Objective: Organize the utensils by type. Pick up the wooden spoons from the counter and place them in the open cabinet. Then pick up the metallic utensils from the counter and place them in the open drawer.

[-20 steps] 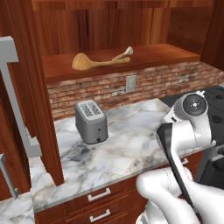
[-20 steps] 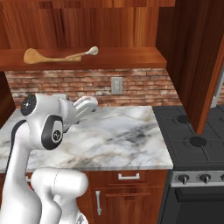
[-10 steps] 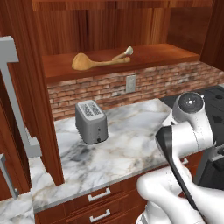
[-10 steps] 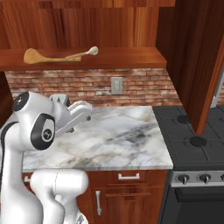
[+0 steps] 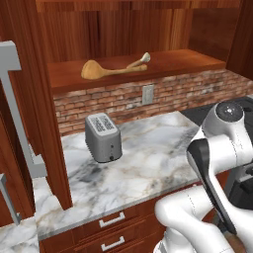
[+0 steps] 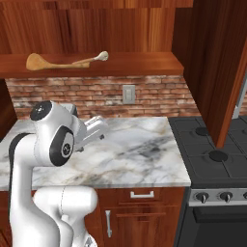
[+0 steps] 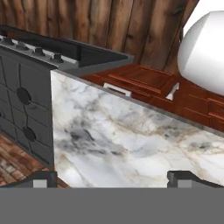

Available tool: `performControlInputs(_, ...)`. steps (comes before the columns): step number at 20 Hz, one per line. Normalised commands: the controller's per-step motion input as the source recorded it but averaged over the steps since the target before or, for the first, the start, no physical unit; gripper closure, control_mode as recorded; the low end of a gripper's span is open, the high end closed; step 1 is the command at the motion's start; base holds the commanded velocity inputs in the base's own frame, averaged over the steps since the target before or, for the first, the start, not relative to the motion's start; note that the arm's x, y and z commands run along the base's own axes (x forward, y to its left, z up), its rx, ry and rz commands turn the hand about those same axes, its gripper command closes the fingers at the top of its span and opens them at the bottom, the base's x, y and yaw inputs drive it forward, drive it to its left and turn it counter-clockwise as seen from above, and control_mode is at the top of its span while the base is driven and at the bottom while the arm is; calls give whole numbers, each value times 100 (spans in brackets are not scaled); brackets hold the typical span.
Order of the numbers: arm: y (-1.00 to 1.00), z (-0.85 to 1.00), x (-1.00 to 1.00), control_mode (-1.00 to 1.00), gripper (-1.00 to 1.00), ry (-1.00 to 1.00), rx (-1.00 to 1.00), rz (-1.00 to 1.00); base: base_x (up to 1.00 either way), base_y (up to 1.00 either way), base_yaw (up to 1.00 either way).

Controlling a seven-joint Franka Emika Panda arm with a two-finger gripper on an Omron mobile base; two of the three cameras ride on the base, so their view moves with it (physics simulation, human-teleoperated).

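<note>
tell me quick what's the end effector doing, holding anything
End effector: open, fingertips wide apart over the marble counter, holding nothing.

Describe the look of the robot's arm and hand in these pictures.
The arm is glossy white, built of rounded, bulbous segments. Its joints carry dark grey to black bands and round dark end caps with a small pale centre. A black panel runs along one link in the left base view. In the hand view, the hand shows two small dark grey, blocky fingertips. No cables are visible.
</note>
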Motion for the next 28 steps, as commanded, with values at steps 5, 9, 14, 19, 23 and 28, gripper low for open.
performControlInputs(5,10,-42,0,-100,-100,0,0,0,0,0,0)
performControlInputs(9,8,-37,-1,-100,-100,0,0,0,0,0,0)
performControlInputs(14,0,0,0,100,-100,0,0,0,-18,0,7)
performControlInputs(19,0,0,0,100,-100,0,0,0,-33,-14,18)
performControlInputs(23,0,0,0,100,-100,0,0,0,-44,-43,18)
performControlInputs(28,0,0,0,100,-100,0,0,0,-57,-52,17)
